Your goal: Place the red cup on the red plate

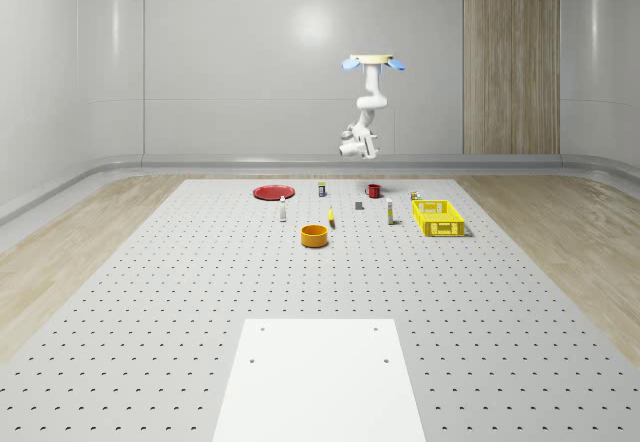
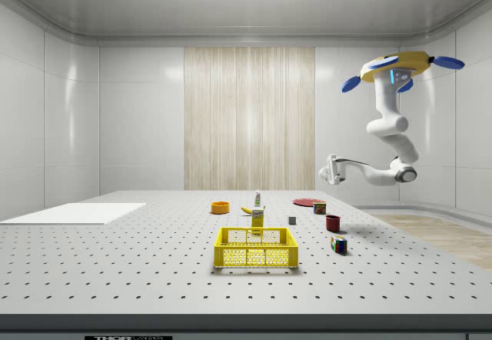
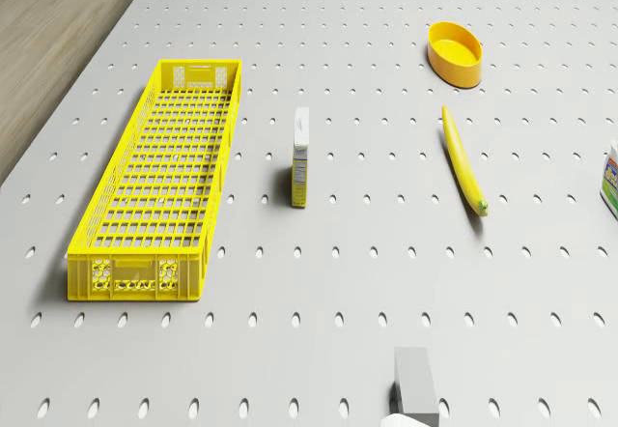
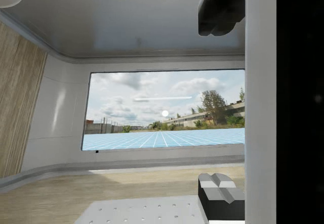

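The red cup [image 1: 373,190] [image 2: 333,222] stands upright on the perforated table near its far end. The red plate [image 1: 272,192] [image 2: 305,201] lies flat well to the whole-scene view's left of it, with nothing on it. The drone [image 1: 370,60] [image 2: 403,67] hovers high over the table's far end. Its white arm hangs bent beneath it. The gripper [image 1: 350,145] [image 2: 332,171] [image 4: 220,102] is held level, well above the cup and touching nothing. In the wrist view its fingers [image 4: 221,192] stand wide apart with nothing between them.
A yellow crate [image 1: 437,217] [image 3: 154,176], an orange bowl [image 1: 315,235] [image 3: 455,52], a banana [image 3: 463,161], a small box [image 3: 301,156], a grey block [image 3: 417,384], a bottle [image 1: 283,209] and a colour cube [image 2: 338,244] lie around the cup and plate. A white sheet [image 1: 320,377] covers the near table.
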